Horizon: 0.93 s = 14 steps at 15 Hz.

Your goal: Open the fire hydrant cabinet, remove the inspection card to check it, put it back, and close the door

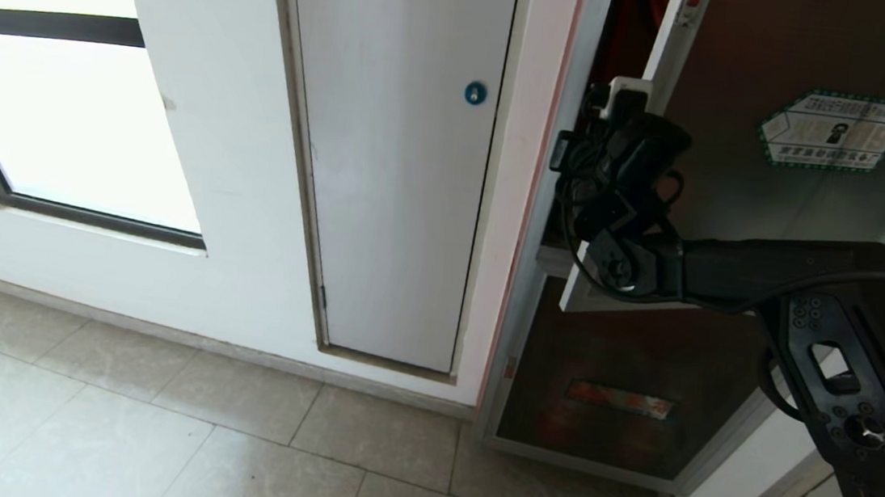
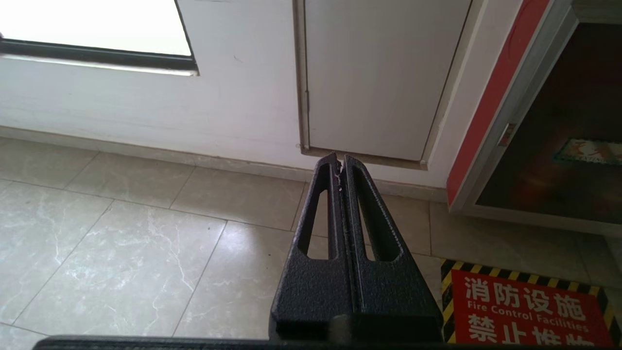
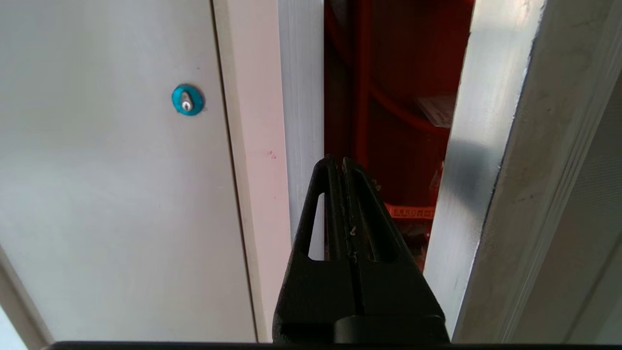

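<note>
Door (image 3: pixel 491 160) ajar; narrow gap onto red cabinet interior (image 3: pixel 388 97). Right gripper (image 3: pixel 338 163), fingers pressed together, at gap mouth. Silver frame post (image 3: pixel 301 107) and door edge flank passage.

Red cabinet interior (image 3: pixel 388 97), silver frame (image 3: pixel 301 97)

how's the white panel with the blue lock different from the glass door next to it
The white panel is opaque and shut flush in the wall; the door is dark tinted glass in a silver frame and stands ajar, showing the red cabinet interior. The panel carries a round blue lock; the door carries a sticker. Both are tall rectangles.
</note>
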Available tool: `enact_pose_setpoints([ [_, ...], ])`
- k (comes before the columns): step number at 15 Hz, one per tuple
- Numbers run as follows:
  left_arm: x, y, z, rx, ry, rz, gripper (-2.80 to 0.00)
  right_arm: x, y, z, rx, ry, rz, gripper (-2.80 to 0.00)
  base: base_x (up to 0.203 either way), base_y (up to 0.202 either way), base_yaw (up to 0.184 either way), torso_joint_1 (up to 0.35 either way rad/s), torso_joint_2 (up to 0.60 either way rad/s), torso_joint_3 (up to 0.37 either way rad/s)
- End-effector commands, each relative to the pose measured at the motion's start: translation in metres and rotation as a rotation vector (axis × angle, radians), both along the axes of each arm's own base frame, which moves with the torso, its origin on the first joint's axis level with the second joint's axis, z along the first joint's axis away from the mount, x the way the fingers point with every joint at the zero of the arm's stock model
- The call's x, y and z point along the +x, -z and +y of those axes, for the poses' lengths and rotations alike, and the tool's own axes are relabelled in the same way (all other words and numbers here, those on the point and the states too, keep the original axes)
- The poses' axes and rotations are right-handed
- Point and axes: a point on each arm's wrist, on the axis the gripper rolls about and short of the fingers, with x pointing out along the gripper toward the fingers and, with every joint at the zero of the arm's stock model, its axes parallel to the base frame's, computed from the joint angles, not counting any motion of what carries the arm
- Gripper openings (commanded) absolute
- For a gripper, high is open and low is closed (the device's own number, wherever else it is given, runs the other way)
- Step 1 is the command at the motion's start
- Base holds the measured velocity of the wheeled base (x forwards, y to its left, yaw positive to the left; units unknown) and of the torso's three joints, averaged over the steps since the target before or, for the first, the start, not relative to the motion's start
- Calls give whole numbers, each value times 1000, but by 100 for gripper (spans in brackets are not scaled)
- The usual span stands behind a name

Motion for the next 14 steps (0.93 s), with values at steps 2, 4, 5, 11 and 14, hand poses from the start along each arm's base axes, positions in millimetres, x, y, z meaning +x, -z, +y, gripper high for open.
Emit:
enact_pose_setpoints([
  [2, 0, 0, 0, 0, 0, 1, -280, -2, -4, -1, 4, 7, -10, -280, 0, 0, 0, 0, 0, 0],
  [4, 0, 0, 0, 0, 0, 1, -280, -2, -5, -3, 8, 18, -10, -280, 0, 0, 0, 0, 0, 0],
  [5, 0, 0, 0, 0, -1, 1, -280, -2, -6, -4, 10, 22, -11, -280, 0, 0, 0, 0, 0, 0],
  [11, 0, 0, 0, 0, 0, 1, -280, 2, -5, -13, 9, 44, -6, -280, 0, 0, 0, 0, 0, 0],
  [14, 0, 0, 0, 0, 0, 1, -280, 2, -5, -15, 12, 53, -5, -280, 0, 0, 0, 0, 0, 0],
])
